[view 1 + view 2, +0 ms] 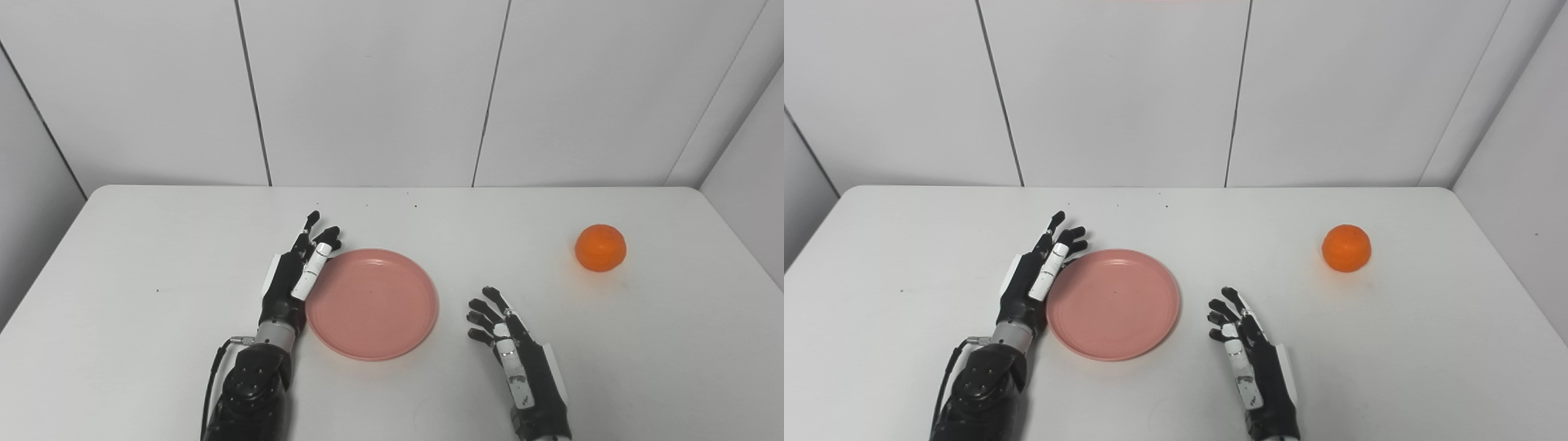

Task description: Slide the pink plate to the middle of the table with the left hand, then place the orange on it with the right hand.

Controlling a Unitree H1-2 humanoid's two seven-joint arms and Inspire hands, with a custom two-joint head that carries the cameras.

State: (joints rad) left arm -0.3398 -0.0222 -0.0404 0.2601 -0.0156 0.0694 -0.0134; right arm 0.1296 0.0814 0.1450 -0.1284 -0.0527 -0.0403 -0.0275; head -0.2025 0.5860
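Note:
The pink plate [372, 302] lies flat near the middle of the white table [122, 257], with nothing on it. My left hand [295, 275] rests against the plate's left rim, fingers stretched out and apart, holding nothing. The orange [600, 247] sits alone at the table's right side, well beyond the plate. My right hand [511, 349] hovers low just right of the plate, open with fingers slightly curled, a good way short of the orange.
White wall panels [367, 92] stand behind the table's far edge. The table's right edge runs some way past the orange. A few small dark specks [415, 206] mark the tabletop behind the plate.

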